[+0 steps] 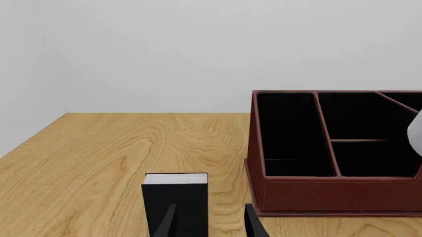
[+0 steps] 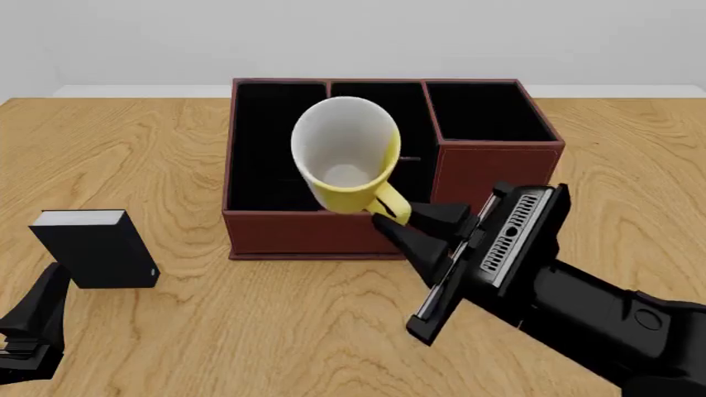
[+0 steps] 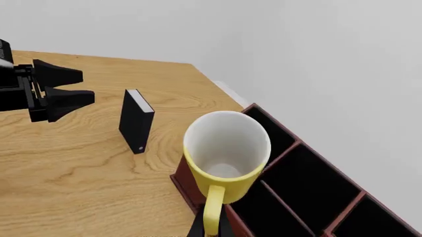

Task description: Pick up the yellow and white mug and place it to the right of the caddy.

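While the yellow and white mug hangs in the air, tipped so its white mouth faces the front camera, it sits in front of and above the caddy's near wall, clear of the table. Its yellow loop handle points down and right into the right gripper, whose fingers are clenched on that handle; the right wrist view shows the handle pinched between the two dark fingertips.

The caddy, a reddish-brown box with black-lined compartments, stands at the middle of the table toward the far side, its taller section at the right end. To the right of it the wood lies bare up to the table's right edge, with the right arm crossing the near part of that stretch.

The table is light wood with a wavy grain; a plain pale wall rises behind its far edge, and in the left wrist view another pale wall meets the table's left edge.

A small black box with a white top stands upright near the left, well apart from the caddy, with open wood between them. The left gripper rests low at the near left corner, just near of that box, its fingers spread apart and holding nothing.
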You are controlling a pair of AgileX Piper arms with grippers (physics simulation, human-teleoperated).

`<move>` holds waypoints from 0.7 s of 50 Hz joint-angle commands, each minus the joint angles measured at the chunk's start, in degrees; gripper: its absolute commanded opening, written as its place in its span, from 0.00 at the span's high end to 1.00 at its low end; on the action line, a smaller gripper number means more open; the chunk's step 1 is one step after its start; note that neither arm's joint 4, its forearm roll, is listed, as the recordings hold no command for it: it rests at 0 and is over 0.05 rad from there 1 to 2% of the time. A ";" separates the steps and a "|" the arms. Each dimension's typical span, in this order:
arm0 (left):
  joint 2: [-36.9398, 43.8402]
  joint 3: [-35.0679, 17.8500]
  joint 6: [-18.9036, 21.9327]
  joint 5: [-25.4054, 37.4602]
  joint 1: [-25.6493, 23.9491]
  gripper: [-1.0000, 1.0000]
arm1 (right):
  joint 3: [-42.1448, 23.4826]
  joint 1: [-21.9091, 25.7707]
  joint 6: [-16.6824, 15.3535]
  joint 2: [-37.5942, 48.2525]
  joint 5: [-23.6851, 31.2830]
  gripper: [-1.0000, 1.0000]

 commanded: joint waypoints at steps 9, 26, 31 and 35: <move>0.00 0.00 0.00 0.00 0.00 0.00 | 0.66 -3.93 0.16 -7.97 4.90 1.00; 0.00 0.00 0.00 0.00 0.00 0.00 | 1.04 -7.80 0.10 -15.22 9.99 1.00; 0.00 0.00 0.00 0.00 0.00 0.00 | 1.40 -9.19 0.15 -17.41 11.47 1.00; 0.00 0.00 0.00 0.00 0.00 0.00 | 1.77 -10.29 0.11 -18.99 12.52 1.00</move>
